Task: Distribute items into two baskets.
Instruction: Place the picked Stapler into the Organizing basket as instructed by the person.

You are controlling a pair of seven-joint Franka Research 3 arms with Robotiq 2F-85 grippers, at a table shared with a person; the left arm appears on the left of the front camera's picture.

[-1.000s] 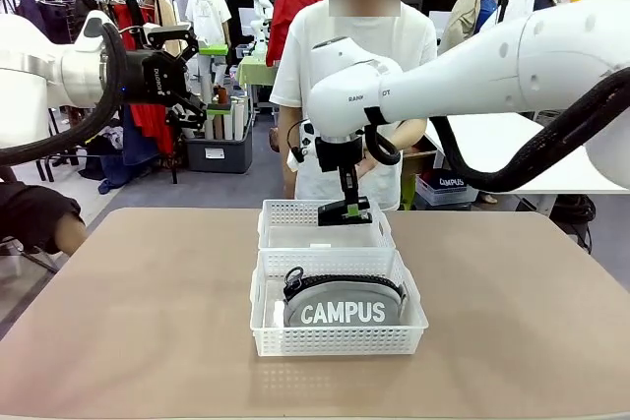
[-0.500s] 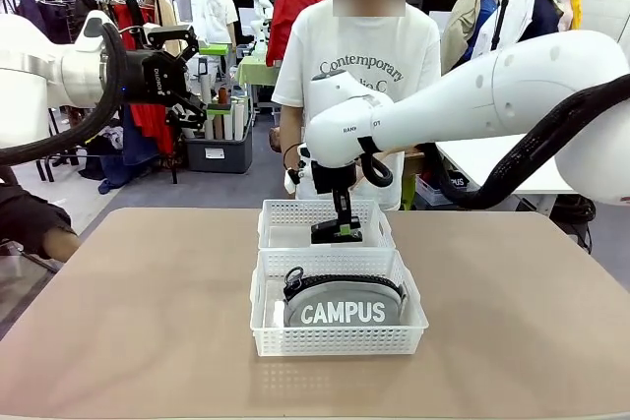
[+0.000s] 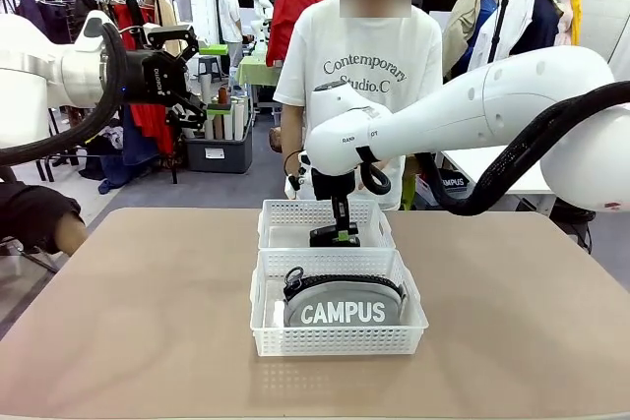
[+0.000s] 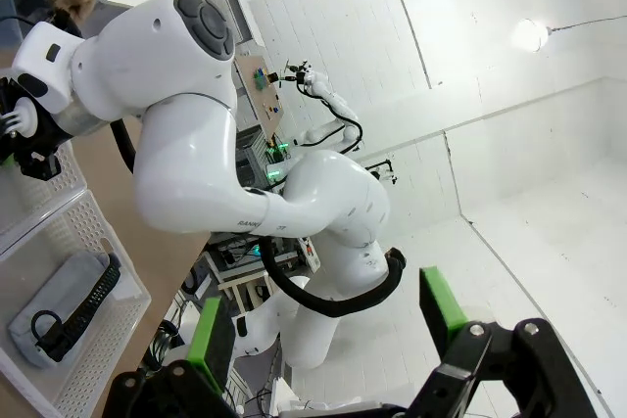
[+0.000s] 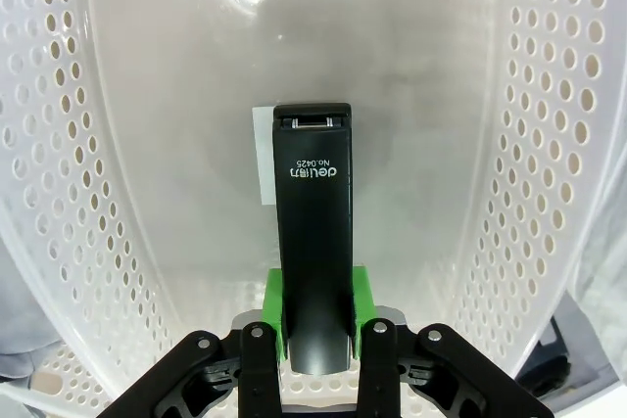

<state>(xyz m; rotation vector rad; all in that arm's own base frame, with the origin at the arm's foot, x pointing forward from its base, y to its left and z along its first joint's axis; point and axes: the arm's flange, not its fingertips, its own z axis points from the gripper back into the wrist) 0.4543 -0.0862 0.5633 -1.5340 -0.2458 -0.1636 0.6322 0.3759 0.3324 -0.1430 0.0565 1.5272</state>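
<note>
In the centre of the front view we saw the right tool [image 3: 340,234] clamped on the black stapler [image 3: 329,236], lowered inside the far basket [image 3: 281,213]. In the right wrist view the stapler [image 5: 313,232] sat between the green pads [image 5: 359,291] above that basket's white base [image 5: 392,124], over a small label [image 5: 262,154]. The grey CAMPUS pouch [image 3: 343,304] lay in the near basket [image 3: 335,341] at lower centre, on the tabletop [image 3: 128,322]. At upper left the left tool [image 3: 187,71] hung empty, jaws spread wide. A person [image 3: 359,66] stood behind the baskets.
</note>
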